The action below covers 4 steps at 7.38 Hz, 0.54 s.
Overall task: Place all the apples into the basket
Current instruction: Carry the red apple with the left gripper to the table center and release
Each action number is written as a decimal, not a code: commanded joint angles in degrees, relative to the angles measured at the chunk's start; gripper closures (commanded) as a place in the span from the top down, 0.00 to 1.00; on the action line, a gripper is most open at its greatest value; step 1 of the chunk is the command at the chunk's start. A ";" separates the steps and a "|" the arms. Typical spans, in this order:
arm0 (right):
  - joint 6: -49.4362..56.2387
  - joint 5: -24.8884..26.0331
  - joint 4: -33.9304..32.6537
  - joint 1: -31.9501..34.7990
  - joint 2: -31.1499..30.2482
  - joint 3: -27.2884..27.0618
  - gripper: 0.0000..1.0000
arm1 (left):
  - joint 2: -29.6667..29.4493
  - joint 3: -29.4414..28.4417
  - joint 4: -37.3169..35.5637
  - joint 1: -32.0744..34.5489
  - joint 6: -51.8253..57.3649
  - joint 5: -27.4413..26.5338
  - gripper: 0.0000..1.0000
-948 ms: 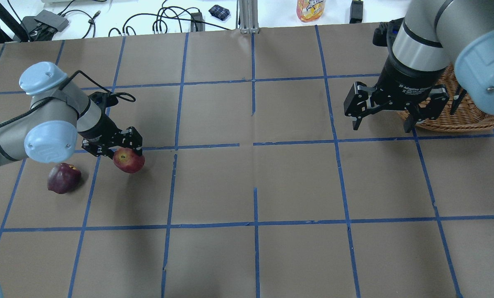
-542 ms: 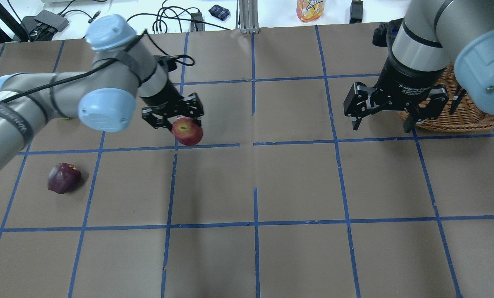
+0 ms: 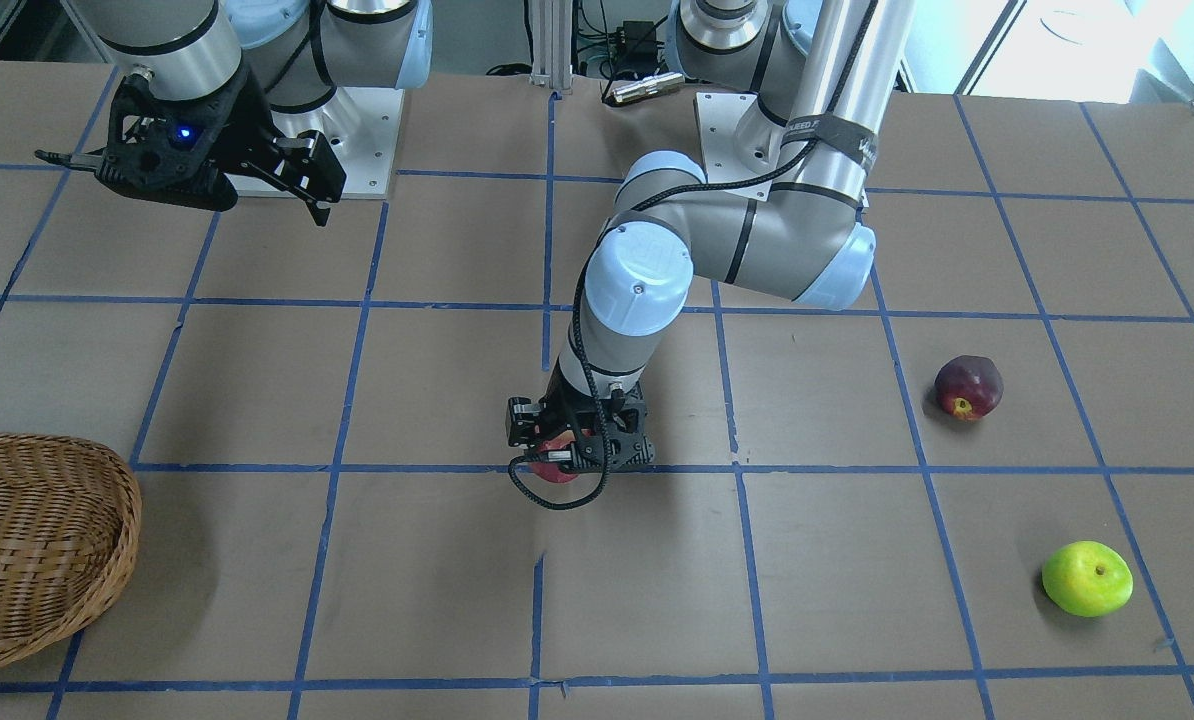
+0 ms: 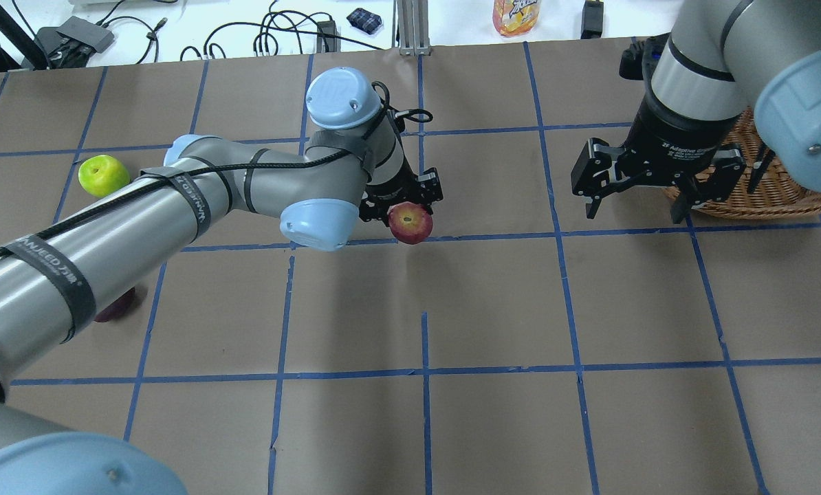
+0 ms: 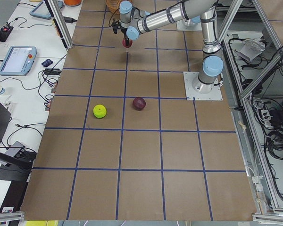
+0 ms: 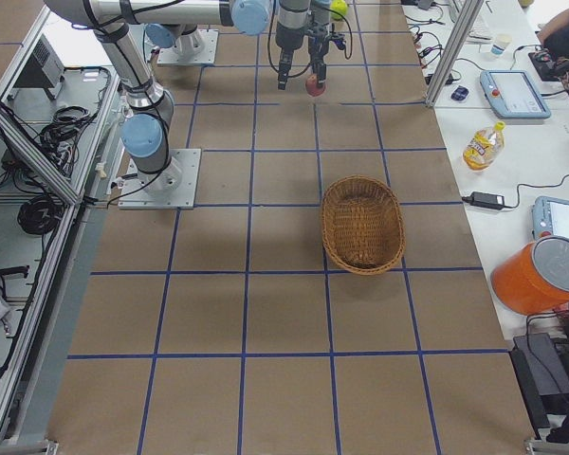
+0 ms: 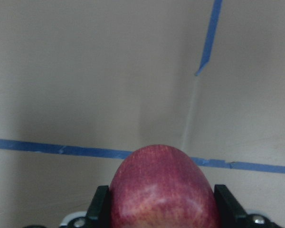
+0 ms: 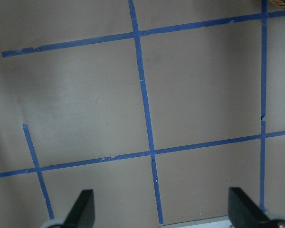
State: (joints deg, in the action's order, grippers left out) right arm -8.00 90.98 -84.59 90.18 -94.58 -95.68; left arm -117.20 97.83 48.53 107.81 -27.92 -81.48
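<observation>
Left gripper (image 4: 406, 210) jaws pinching the red apple (image 4: 411, 225) over the table (image 4: 493, 309), midway across, stem dimple upward, too round for a real long axis. Right gripper (image 4: 635, 206) jaws spread, empty, near the basket (image 4: 775, 194). Apparently nothing basketed yet; maroon apple (image 3: 968, 387) and green apple (image 3: 1087, 578) lying far off.

— What do we have lying under everything?

— We see a counter (image 4: 493, 309) covered in brown paper, ruled into squares by blue tape (image 4: 424, 375).

— And beyond its far edge?

— There we make out a white bench (image 4: 452, 20) with tangled black cables (image 4: 273, 34). A small dark checked pouch (image 4: 364, 19) lies just left of an aluminium post (image 4: 410, 27), and a yellow-orange drink bottle (image 4: 516, 15) is to the post's right.

— Anything else on that bench?

— From the right end we spot a teach pendant (image 6: 515, 93), a black power brick (image 6: 484, 200) and an orange tub (image 6: 522, 284) with a grey lid.
</observation>
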 commanded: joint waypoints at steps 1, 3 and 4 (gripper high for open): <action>-0.18 -0.11 -0.31 0.00 0.01 -0.03 1.00 | -2.94 -0.10 -4.21 0.82 0.05 -0.61 1.00; 0.09 -0.19 -0.04 0.09 -0.16 0.06 1.00 | 0.89 -1.14 -4.94 -2.75 9.22 -2.62 1.00; 0.26 -0.63 0.04 0.09 0.01 -0.03 1.00 | 5.10 -4.37 6.12 -7.65 10.85 -2.90 1.00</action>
State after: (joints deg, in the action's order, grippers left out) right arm -7.90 90.72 -84.66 90.23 -94.67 -95.68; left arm -116.29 96.31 46.18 104.89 -20.49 -83.62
